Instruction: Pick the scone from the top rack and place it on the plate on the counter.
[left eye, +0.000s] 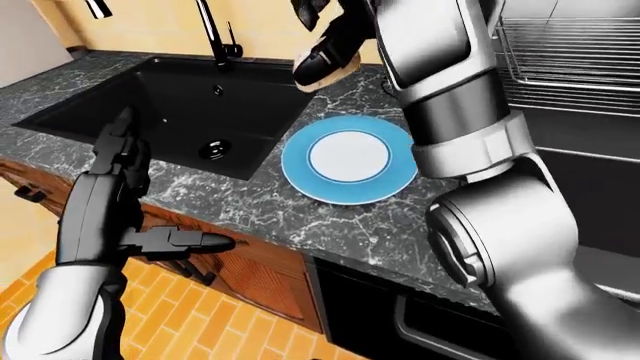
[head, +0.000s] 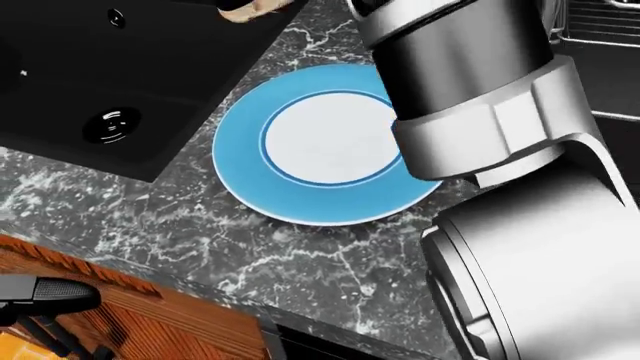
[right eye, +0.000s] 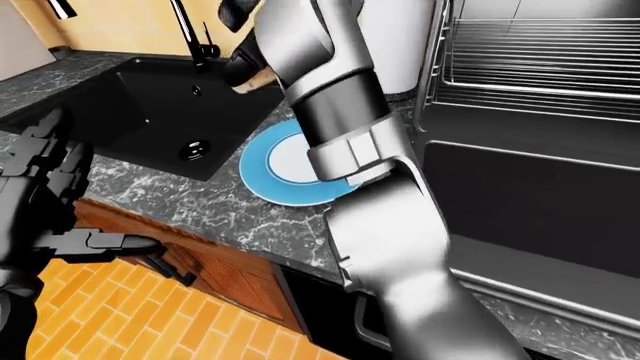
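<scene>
Pale, crumbly-looking scone (left eye: 318, 73) sits in my right hand (left eye: 325, 52), the dark fingers wrapped round its upper side so only the lower edge peeks out. I judge it light, soft and easy to break, so a gentle hold across its broad faces suits it better than a hard squeeze at the rim. From the hand, the scone hangs just beneath the fingers, up in the air over the sink (left eye: 180, 97) edge. The plate (left eye: 349, 159), blue with a white middle, lies lower and off to the arm's side of the hand, bare, on the marbled desk (left eye: 260, 206). The rack (right eye: 540, 60) stands well apart on the far side of my forearm. My left hand (left eye: 125, 187) hangs empty above the desk edge, fingers spread, well apart from everything.
</scene>
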